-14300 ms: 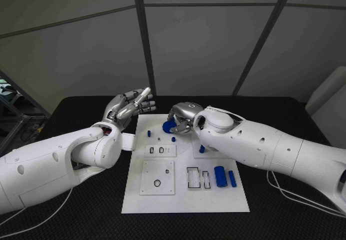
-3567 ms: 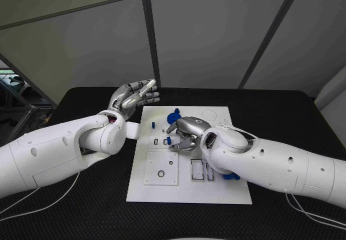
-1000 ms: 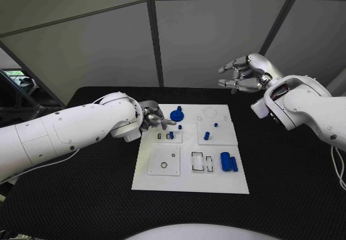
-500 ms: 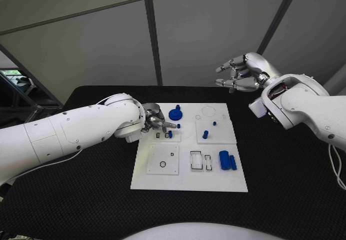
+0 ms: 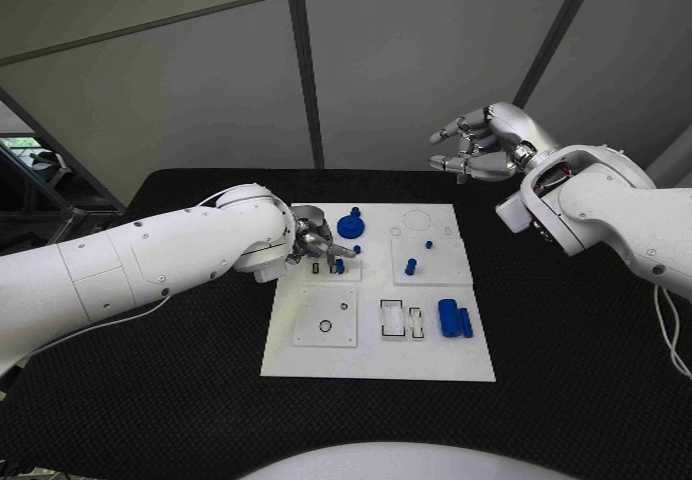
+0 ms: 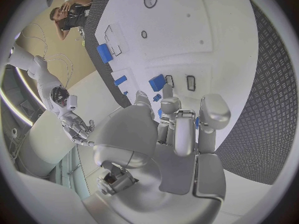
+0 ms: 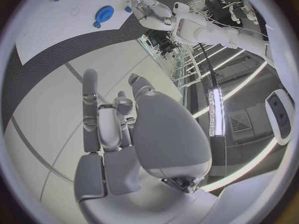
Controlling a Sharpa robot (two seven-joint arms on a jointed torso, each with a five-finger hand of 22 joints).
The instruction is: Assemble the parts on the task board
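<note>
The white task board [image 5: 378, 345] lies mid-table. A blue gear [image 5: 351, 228] stands near its far left corner, also seen in the right wrist view [image 7: 102, 12]. Small blue pegs [image 5: 411, 267] stand in the upper plates, and a short one [image 6: 157, 82] sits beside two slots. Two blue cylinders [image 5: 447, 318] lie at the board's right. My left hand [image 5: 315, 245] is low over the board's upper left, fingers [image 6: 177, 129] stretched close together toward the pegs. A small blue peg [image 6: 157, 98] shows between thumb and finger; whether it is gripped I cannot tell. My right hand [image 5: 476, 140] is raised beyond the board, fingers apart, holding nothing.
The black table [image 5: 577, 350] surrounds the board. Empty rectangular slots [image 5: 392, 320] and a plate with a ring hole [image 5: 326, 327] lie on the board's near half. Grey wall panels stand behind the table.
My left hand has moved down and right toward the pegs beside the gear. My right hand has risen and moved away from the board.
</note>
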